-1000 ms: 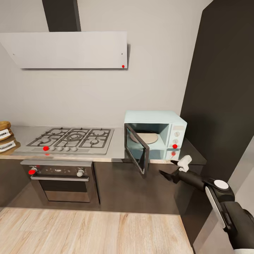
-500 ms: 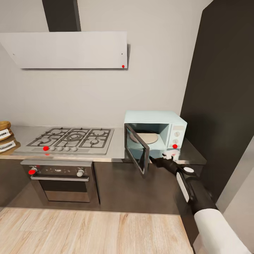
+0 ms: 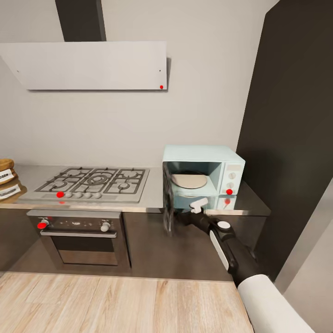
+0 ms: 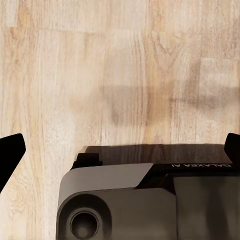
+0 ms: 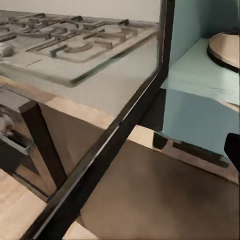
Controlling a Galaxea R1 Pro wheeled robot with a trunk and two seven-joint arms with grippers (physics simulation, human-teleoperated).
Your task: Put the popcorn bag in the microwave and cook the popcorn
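The microwave (image 3: 203,178) on the countertop (image 3: 252,201) has its door (image 3: 168,203) swung wider than a second ago, pushed by the right gripper (image 3: 181,217), so the cavity is ready. Whether its jaws are spread, I cannot tell; the left gripper's (image 4: 120,150) fingers stand apart over the floor (image 4: 120,65). The popcorn bag is not yet inside.

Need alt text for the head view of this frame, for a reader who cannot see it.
The right gripper reaches the open door of the mint-blue microwave, which holds a bare turntable. A gas hob sits on the grey countertop above a built-in oven.

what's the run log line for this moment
right gripper: at microwave door inner side | door: open, edge-on | microwave: turntable bare | left gripper: open over floor
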